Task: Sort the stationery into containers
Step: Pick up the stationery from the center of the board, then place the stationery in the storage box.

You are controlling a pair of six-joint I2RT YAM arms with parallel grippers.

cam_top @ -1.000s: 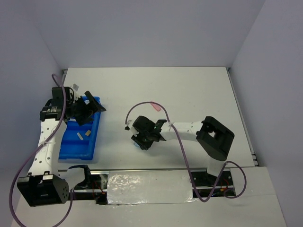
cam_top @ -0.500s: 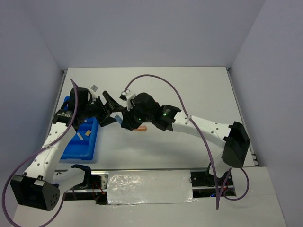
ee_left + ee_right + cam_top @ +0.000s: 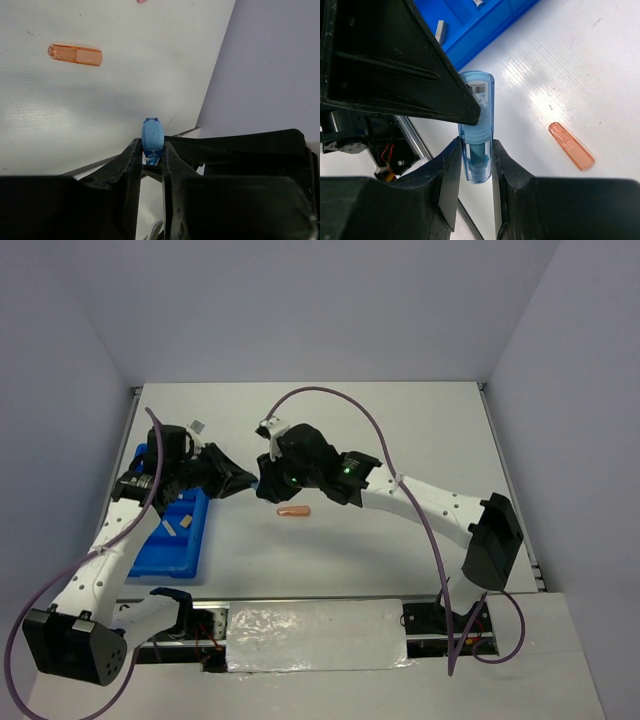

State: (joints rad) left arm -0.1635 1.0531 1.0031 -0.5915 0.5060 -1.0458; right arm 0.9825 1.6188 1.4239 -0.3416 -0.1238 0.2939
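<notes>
A light-blue stick [image 3: 477, 125] hangs above the table between both grippers. My right gripper [image 3: 474, 148] is shut on its clear lower end. My left gripper [image 3: 151, 150] is shut on the other end of the stick [image 3: 152, 136], and its black finger [image 3: 395, 65] covers the top of the stick in the right wrist view. From above, the two grippers [image 3: 245, 482] [image 3: 263, 480] meet tip to tip just right of the blue tray [image 3: 165, 558], and the stick is hidden there. An orange stick [image 3: 293, 511] lies on the table below them.
The tray holds a tan block [image 3: 170, 527] [image 3: 186, 523] and a grey block [image 3: 440, 30]. The orange stick [image 3: 75, 54] [image 3: 571, 146] lies flat on the white table. A pink piece [image 3: 142, 1] shows at the top edge of the left wrist view.
The right arm carried the light-blue stick from mid-table to the left. The left arm swung out from the tray, and its open jaws closed on the stick's free end.
</notes>
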